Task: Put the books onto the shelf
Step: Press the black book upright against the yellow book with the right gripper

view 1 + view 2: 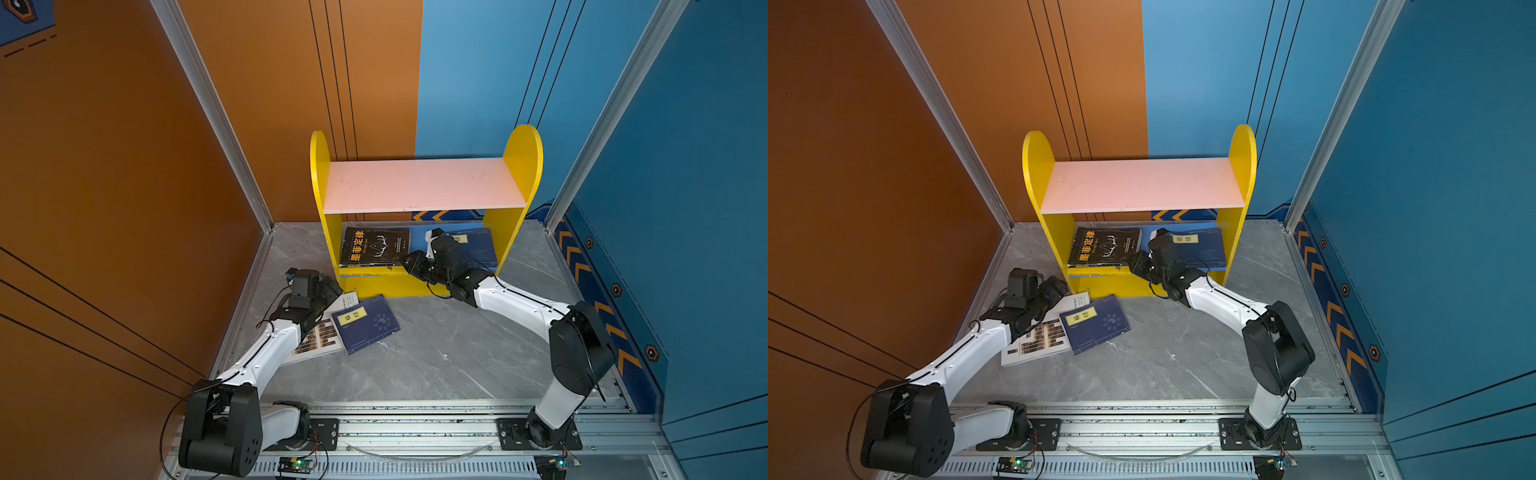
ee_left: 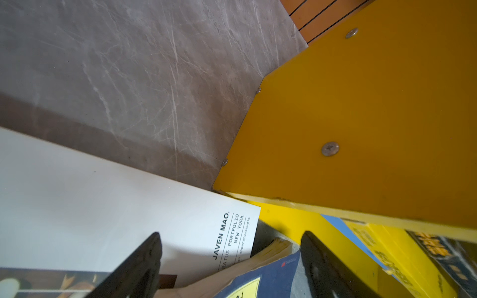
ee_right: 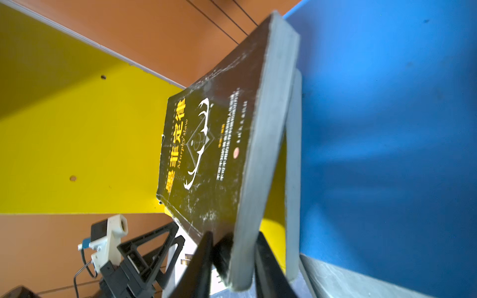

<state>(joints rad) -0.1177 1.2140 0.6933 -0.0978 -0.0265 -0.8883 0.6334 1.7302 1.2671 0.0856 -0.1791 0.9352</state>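
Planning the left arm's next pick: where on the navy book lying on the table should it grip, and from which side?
Probably its left edge, coming from the left. There the navy book overlaps the white book, so that edge sits raised off the table and a finger could slide under; elsewhere it lies flat. The open left gripper hovers nearby.

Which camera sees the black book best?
The right wrist view: the black book fills it, cover and page edge close up. Both top views show the book small, low in the shelf. The left wrist view catches only a corner.
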